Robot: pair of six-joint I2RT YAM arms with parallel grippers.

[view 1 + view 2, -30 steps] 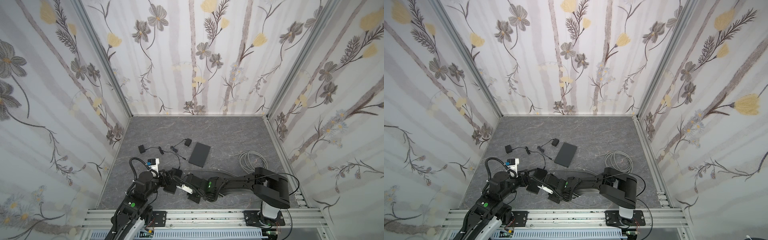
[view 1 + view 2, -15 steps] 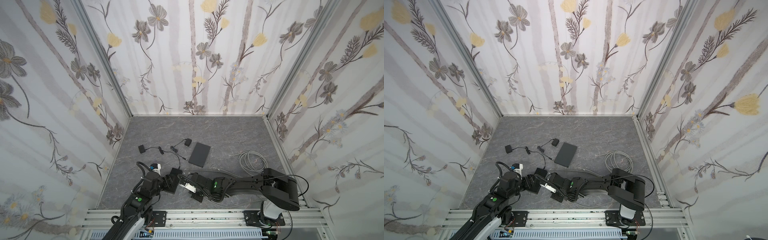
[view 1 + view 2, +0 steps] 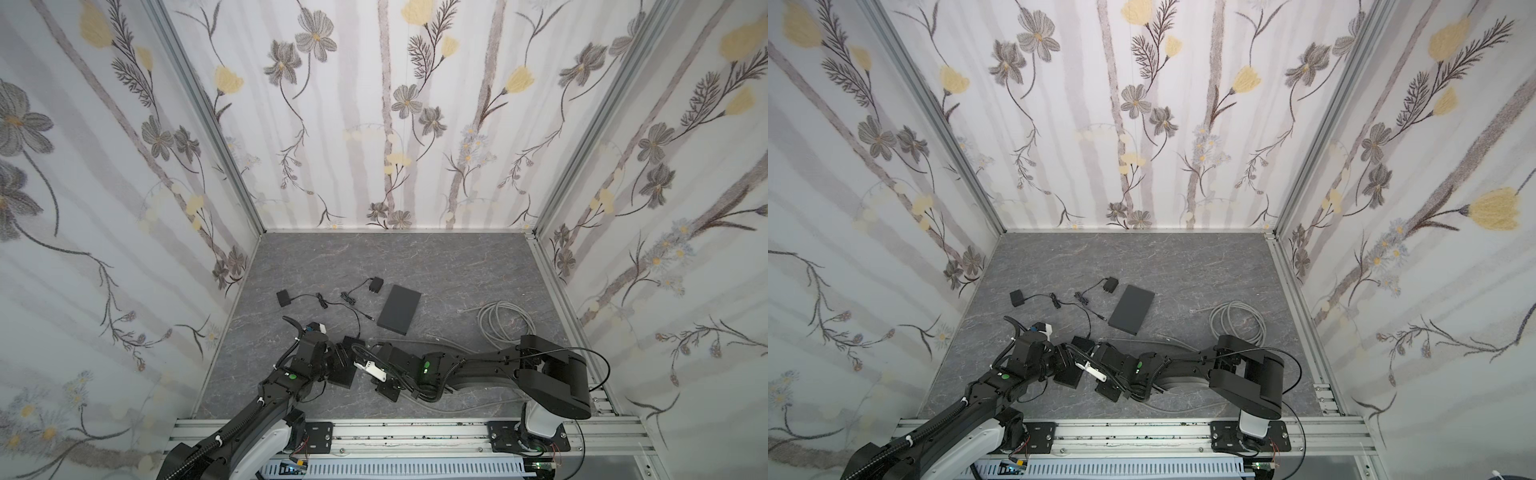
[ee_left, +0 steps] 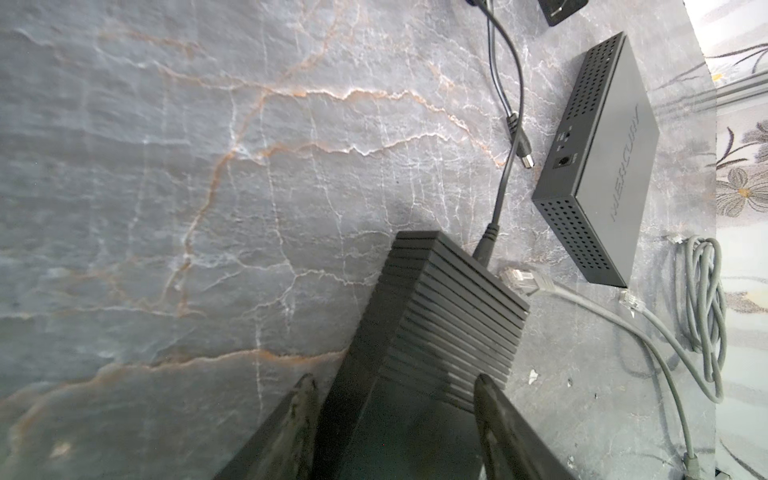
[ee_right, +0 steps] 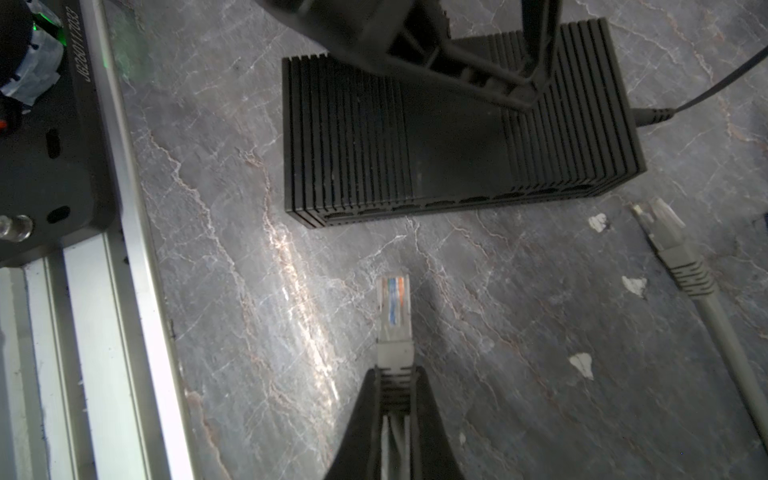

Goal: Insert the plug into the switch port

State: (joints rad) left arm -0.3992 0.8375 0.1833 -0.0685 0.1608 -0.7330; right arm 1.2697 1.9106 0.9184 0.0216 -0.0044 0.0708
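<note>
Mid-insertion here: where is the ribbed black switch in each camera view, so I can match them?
Both top views: ribbed black switch low, just left of centre.
Left wrist: lower centre, slanting up the picture.
Right wrist: upper centre, port side toward the held plug.
Shared landmark: the black power cord entering its end.

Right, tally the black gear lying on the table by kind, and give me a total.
Switches: 2, the ribbed switch and the flat switch
Power adapters: 2
Total: 4
</note>
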